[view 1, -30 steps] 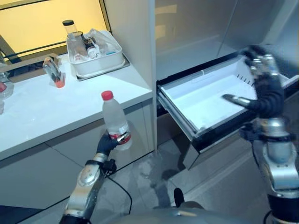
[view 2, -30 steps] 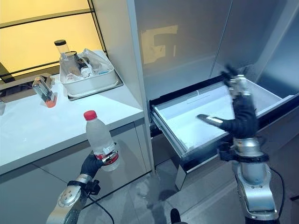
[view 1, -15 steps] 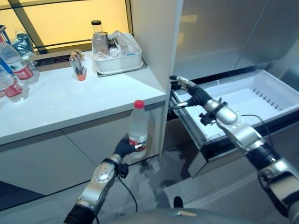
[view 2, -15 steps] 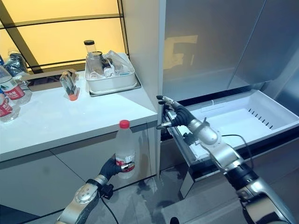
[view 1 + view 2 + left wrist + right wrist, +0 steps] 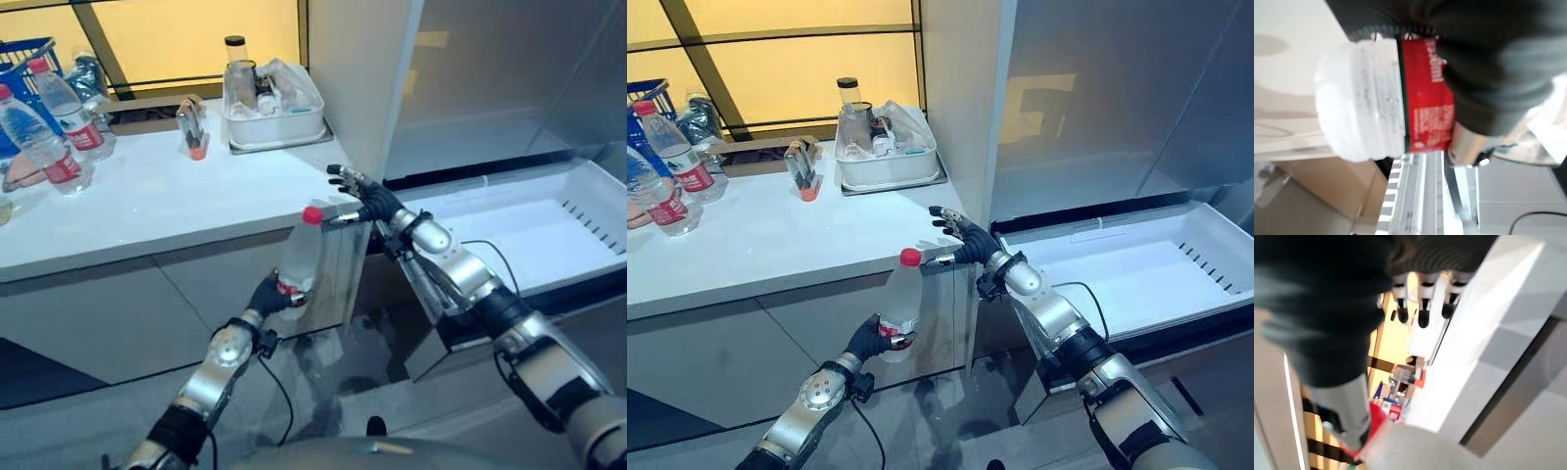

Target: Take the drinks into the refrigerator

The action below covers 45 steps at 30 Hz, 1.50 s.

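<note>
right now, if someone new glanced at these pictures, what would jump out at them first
The clear water bottle with a red cap and red label, held upright in the left hand in front of the white counter. Right beside its cap, the right hand reaches across with fingers spread, at the counter's corner. Behind that arm, the refrigerator's white drawer stands pulled out and empty.

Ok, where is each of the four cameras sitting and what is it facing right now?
Left eye: head, looking down at counter, open drawer; both arms.
Right eye: head, slightly offset, same scene; right hand near the bottle cap.
Left wrist: along left hand curled round the water bottle.
Right wrist: along right hand's straight fingers toward counter.
All four share the bottle.
</note>
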Tool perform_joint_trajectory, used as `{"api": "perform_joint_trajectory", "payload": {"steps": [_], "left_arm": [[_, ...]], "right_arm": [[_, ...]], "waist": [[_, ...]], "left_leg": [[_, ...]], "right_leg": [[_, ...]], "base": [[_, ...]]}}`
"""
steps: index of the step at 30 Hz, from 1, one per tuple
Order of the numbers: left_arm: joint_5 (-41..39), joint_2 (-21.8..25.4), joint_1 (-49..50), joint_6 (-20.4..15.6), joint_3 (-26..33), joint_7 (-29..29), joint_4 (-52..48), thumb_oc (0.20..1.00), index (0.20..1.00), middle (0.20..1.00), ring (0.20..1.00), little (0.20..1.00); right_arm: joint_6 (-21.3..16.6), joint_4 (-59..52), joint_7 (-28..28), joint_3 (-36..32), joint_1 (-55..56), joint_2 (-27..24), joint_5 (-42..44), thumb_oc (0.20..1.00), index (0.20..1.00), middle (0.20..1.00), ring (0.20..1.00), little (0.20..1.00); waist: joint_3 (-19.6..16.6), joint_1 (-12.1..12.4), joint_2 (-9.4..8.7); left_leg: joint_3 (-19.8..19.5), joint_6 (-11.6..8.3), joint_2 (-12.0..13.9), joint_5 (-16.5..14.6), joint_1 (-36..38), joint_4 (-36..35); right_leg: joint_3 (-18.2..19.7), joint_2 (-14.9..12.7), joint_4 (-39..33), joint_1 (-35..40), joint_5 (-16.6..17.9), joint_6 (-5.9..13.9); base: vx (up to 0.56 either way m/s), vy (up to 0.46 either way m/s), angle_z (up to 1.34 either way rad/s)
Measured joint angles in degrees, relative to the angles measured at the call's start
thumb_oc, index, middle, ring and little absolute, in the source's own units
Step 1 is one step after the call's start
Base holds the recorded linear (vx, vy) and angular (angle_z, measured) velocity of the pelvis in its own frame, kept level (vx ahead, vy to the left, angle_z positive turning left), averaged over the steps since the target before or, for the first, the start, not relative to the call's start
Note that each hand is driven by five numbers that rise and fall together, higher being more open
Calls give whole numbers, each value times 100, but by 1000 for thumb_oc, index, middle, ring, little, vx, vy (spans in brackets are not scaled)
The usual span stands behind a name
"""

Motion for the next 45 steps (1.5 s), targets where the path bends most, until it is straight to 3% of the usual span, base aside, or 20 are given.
{"api": "perform_joint_trajectory", "payload": {"steps": [6, 14, 26, 37, 45], "left_arm": [[-34, 40, -302, -15, 171, 174, -27, 200, 200, 200, 200, 200], [-246, 130, -322, -90, 384, 42, -929, 200, 200, 200, 200, 200], [-245, 278, -424, -250, 598, -16, -1020, 200, 200, 200, 200, 200], [-624, 169, -532, -241, 362, -291, -651, 200, 200, 200, 200, 200], [-633, 119, -761, -225, -34, -305, -365, 200, 200, 200, 200, 200]], "right_arm": [[-3, -6, -172, -19, -29, -2, -38, 1000, 1000, 1000, 1000, 1000], [-4, -8, -11, -27, -28, -42, -57, 1000, 1000, 1000, 1000, 1000], [0, -76, 605, -27, -31, -634, 1159, 1000, 1000, 1000, 1000, 1000], [29, -80, 581, -2, -474, -555, 1156, 1000, 1000, 1000, 1000, 1000], [38, -39, 515, 328, -1135, -105, 1152, 1000, 1000, 1000, 1000, 1000]], "waist": [[-8, -1, 15], [-7, 12, 21], [-6, 8, 22], [-10, 6, 28], [-18, 2, 27]], "left_leg": [[-102, 4, -6, 13, -9, 14], [-132, 4, -4, 13, -18, 13], [-154, 3, -6, 13, -13, 29], [-161, 4, -6, 13, 17, 51], [-158, 3, -5, 13, 99, 59]], "right_leg": [[-97, -29, 0, 54, -25, -2], [-132, -34, 0, 59, -33, 2], [-148, -39, 0, 83, -34, 2], [-141, -36, -1, 125, -32, -2], [-136, -33, 0, 206, -30, -5]], "base": [[4, -5, 9], [2, -1, 0], [0, 0, 0], [0, 0, 0], [0, 0, 0]]}}
